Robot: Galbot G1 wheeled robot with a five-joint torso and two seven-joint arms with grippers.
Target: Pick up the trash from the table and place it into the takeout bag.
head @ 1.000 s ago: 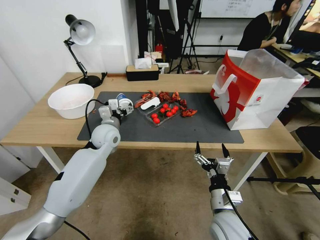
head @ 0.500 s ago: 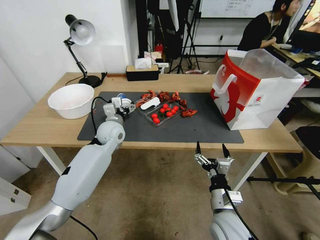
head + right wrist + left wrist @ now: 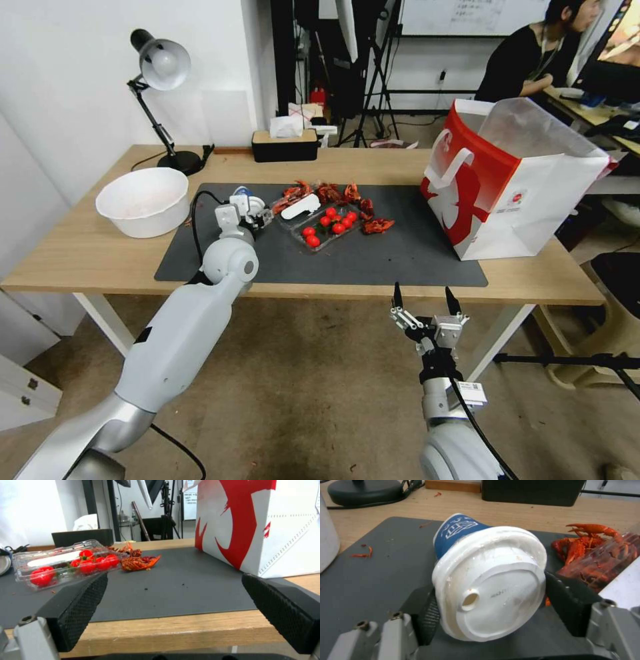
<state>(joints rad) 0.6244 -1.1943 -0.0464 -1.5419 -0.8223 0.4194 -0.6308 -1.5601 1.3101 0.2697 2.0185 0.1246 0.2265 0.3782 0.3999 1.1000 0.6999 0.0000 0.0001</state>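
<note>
Blue-white cup with white lid (image 3: 486,580): paper drink cup, tilted, lid facing the left wrist camera, sip hole visible. Location: left-centre of the head view, over the left part of the dark grey mat (image 3: 400,257). Being grasped by the left claw (image 3: 252,212), whose black pads are on either side of the lid rim in the wrist view. Change noted: across the last second the left arm has drifted rightward in the head frame, closing on the clear tray of red tomatoes (image 3: 323,227). Judged to mean the pick is still under way.

Takeout bag (image 3: 513,180): red-and-white paper carrier, upright, mouth open, right side of the head frame, well apart from the cup.

Right claw (image 3: 425,300): lower centre-right of the head frame, below the desk (image 3: 87,253) edge, fingers spread, holding nothing, unmoved.

Other litter: red crayfish shells (image 3: 333,195) at mid-frame, around the tray.

White bowl (image 3: 142,200): left of the mat.
</note>
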